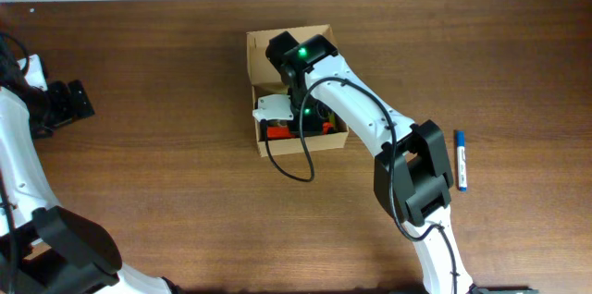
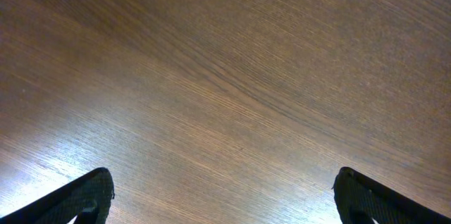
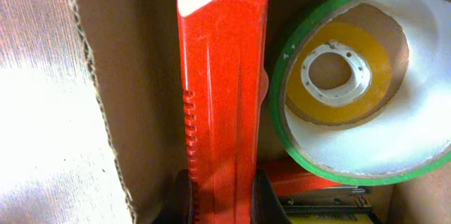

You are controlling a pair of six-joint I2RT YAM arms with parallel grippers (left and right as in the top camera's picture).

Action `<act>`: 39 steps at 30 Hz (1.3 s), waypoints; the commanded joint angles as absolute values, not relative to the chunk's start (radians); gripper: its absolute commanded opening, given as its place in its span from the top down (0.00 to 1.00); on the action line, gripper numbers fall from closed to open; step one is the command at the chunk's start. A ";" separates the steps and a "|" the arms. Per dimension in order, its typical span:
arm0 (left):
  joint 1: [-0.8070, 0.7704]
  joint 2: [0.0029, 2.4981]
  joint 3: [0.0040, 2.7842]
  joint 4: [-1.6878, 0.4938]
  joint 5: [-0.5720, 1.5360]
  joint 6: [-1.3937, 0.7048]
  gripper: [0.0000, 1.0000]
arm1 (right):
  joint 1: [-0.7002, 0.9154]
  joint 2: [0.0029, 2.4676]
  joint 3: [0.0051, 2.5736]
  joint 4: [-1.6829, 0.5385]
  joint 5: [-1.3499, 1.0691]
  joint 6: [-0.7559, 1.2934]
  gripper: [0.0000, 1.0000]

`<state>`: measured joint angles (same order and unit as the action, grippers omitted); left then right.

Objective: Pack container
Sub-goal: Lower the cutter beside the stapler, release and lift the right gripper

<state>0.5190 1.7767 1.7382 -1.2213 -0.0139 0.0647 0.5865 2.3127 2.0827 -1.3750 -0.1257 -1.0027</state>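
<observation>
Reaching into the cardboard box (image 1: 254,49), the right gripper (image 3: 222,203) is pinching a red box cutter (image 3: 222,76) beside a tape roll (image 3: 366,139); the left gripper (image 2: 222,196) is hovering spread wide

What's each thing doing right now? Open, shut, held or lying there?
container: open, partly filled.
right pincer: shut on red tool, inside container.
red tool: gripped.
tape roll: lying inside container.
blue marker: lying on table, outside container.
left pincer: open, empty.
</observation>
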 commanded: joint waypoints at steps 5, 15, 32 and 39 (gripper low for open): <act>0.526 1.786 1.735 -1.220 -0.006 0.084 0.01 | 0.598 2.330 2.018 -1.359 -0.150 -1.006 0.96; 0.526 1.786 1.735 -1.220 -0.006 0.084 0.00 | 0.605 2.330 2.004 -1.346 -0.149 -1.005 0.81; 0.526 1.786 1.735 -1.220 -0.006 0.084 0.00 | 0.605 2.298 2.059 -1.301 -0.146 -0.943 0.66; 0.526 1.786 1.735 -1.220 -0.007 0.084 0.00 | 0.604 2.286 2.143 -1.306 -0.146 -0.922 0.63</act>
<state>0.5194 1.7767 1.7382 -1.2213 -0.0139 0.0647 0.5930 2.3219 2.0930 -1.3052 -0.1261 -0.9390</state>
